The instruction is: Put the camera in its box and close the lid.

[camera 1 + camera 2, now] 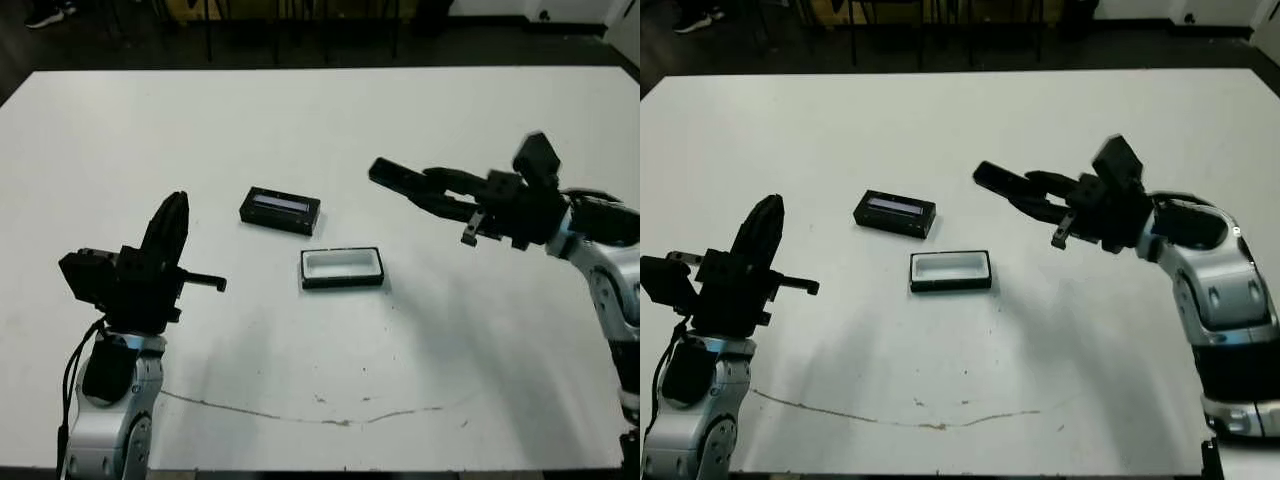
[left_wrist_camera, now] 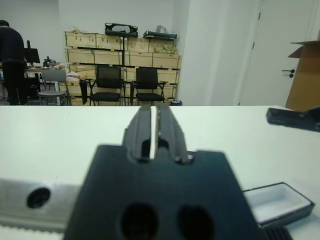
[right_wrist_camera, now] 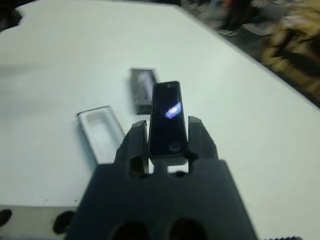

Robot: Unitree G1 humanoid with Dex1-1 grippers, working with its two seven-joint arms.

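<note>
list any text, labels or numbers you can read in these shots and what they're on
None can be read.
Camera held in the right tool: a glowing screen patch, no legible characters.
Lid: a plain pale strip, no print visible.
Box: blank white lining.
Crates behind the table: any markings are too small to read.

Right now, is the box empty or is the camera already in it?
Empty. The box shows only bare white lining, lid lying apart beside it. The camera is clamped in the right tool, held above the table.

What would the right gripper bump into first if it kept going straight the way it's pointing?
Probably nothing soon. The right gripper, shut on the camera, points across the table above the lid and box; height is hard to judge.
</note>
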